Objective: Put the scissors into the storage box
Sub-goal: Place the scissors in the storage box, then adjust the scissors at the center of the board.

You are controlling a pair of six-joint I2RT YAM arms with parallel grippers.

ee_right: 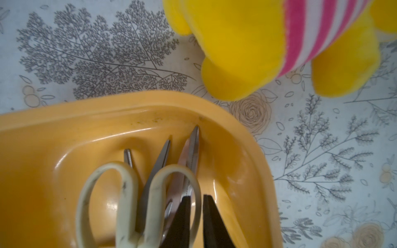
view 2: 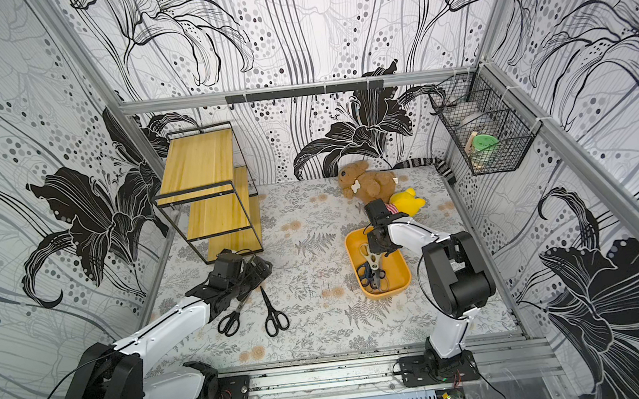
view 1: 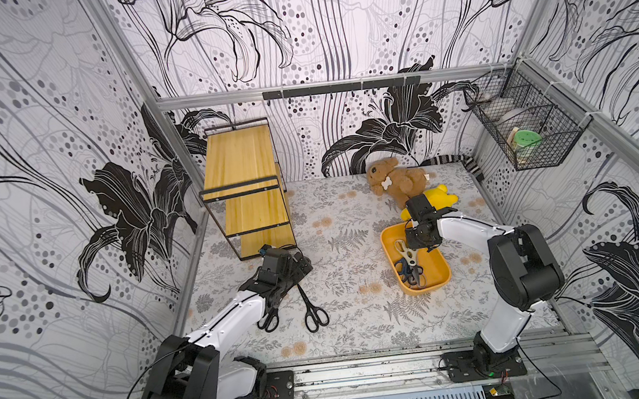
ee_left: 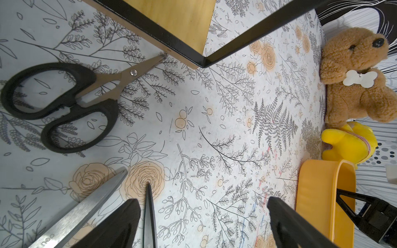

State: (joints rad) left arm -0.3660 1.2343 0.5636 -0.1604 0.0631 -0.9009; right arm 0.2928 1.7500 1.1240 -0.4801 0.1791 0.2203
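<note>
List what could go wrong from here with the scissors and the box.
1. The right tool appears to straddle a handle loop of the cream scissors inside the storage box; lifting away might hook the pair and drag it back out.
2. The left tool hangs open over two blades lying close together, the steel blade and the dark blade; closing might catch one and shove the other aside.

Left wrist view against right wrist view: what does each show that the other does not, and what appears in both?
Only the left wrist view shows black-handled scissors lying on the table, a corner of the wooden shelf and the brown plush dog. Only the right wrist view looks inside the storage box: cream-handled scissors over other blades. Both show the storage box and the yellow plush toy.
</note>
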